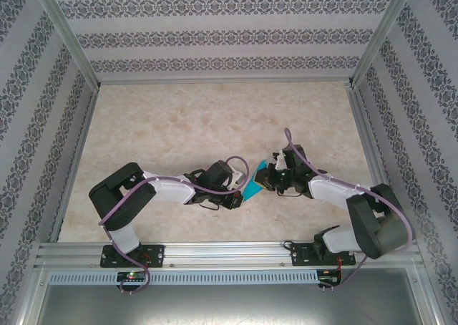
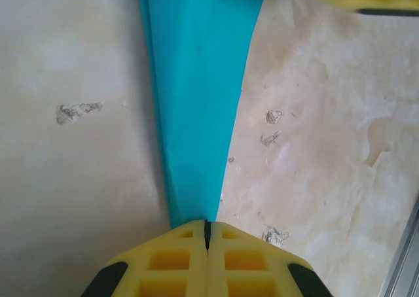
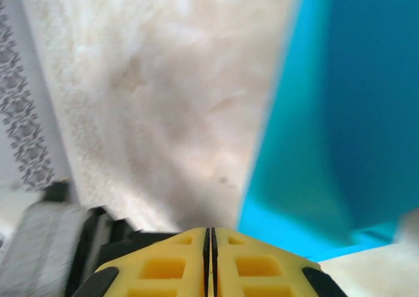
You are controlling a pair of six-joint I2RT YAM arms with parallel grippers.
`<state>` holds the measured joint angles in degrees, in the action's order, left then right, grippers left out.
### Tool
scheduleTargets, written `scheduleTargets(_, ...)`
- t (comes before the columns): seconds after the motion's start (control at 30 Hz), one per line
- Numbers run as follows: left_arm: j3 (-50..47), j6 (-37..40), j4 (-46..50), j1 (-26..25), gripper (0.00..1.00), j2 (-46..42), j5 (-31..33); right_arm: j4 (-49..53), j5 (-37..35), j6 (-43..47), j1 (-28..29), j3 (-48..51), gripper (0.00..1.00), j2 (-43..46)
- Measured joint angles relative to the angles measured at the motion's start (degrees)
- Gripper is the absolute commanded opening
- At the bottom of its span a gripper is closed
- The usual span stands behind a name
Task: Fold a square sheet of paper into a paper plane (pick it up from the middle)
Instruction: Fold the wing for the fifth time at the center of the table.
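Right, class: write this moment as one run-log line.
left claw: shut on folded teal paper | right claw: slightly open, paper beside it, ungripped | paper: tapers toward left claw

Bright, even, diffuse light; no glare. Left wrist view sharp: paper plane point(image 2: 196, 101) ahead of the left gripper point(image 2: 207, 224) throws a thin soft shadow along its left edge. Right wrist view motion-blurred: same plane, up-right of the right gripper point(image 3: 210, 231), smeared; tabletop point(image 3: 163, 101) grain washed out
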<state>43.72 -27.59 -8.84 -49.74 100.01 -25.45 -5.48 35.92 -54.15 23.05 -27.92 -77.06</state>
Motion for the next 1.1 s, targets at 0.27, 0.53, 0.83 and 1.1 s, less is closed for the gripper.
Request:
scheduleTargets(0.27,-0.35,0.00,-0.72,0.00,0.02,-0.02,-0.09,-8.61,-0.90,-5.92,4.96,-0.09,0.10,-8.15)
scheduleTargets(0.53,-0.90,0.00,-1.46,0.00,0.02,-0.17,-0.11,-10.16,-1.33,-5.70,4.00,-1.38,0.10,-14.25)
scheduleTargets(0.83,-2.01,0.00,-3.17,0.00,0.01,-0.42,-0.09,-0.72,-4.44,1.29,-2.03,-6.80,0.11,-14.67)
scheduleTargets(1.1,-3.39,0.22,-5.22,0.00,0.01,-0.66,-0.09,5.14,-4.37,6.64,-6.32,-12.04,0.11,-18.71)
